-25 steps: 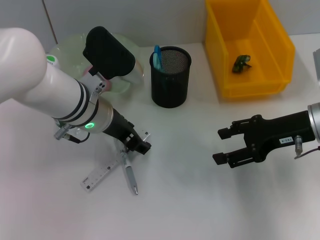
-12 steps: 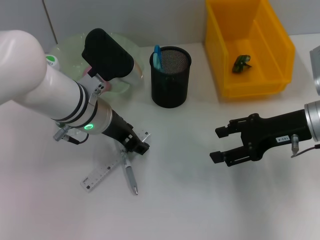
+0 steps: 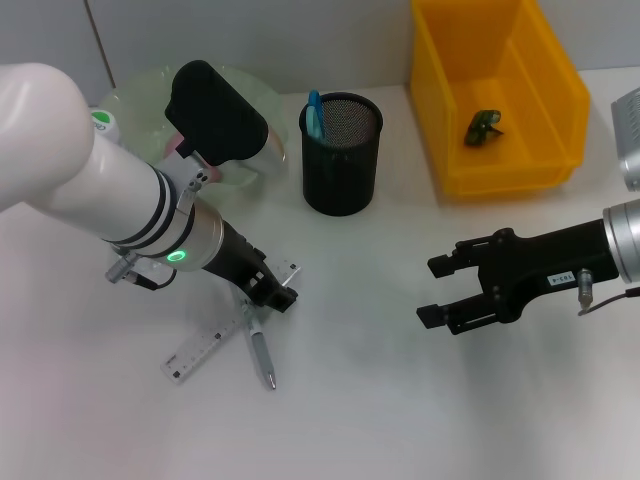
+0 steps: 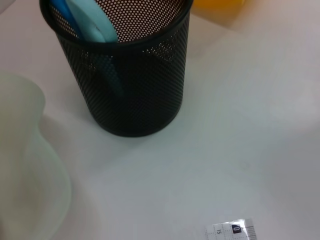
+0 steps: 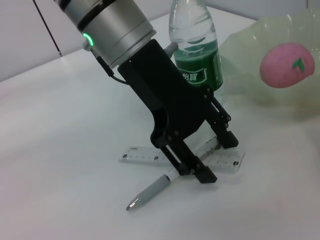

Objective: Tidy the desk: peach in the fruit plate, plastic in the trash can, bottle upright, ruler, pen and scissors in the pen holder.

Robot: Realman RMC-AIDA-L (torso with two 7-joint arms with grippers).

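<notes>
My left gripper (image 3: 275,293) is open and low over the table, its fingers straddling the clear ruler near its upper right end, beside the grey pen (image 3: 260,352). The right wrist view shows this gripper (image 5: 218,158), the pen (image 5: 152,190) and the ruler (image 5: 141,155). The black mesh pen holder (image 3: 341,155) holds blue-handled scissors (image 3: 314,113). The pink peach (image 5: 285,65) lies in the green fruit plate (image 5: 245,55). The bottle (image 5: 196,60) stands upright. Green plastic (image 3: 482,127) lies in the yellow bin (image 3: 430,110). My right gripper (image 3: 436,290) is open and empty at the right.
My left arm covers most of the fruit plate (image 3: 135,95) and the bottle in the head view. The left wrist view shows the pen holder (image 4: 135,85), the scissors (image 4: 85,20) and the ruler's end (image 4: 232,231).
My right gripper has shifted slightly to the left. My left gripper has barely moved over the pen and ruler.
</notes>
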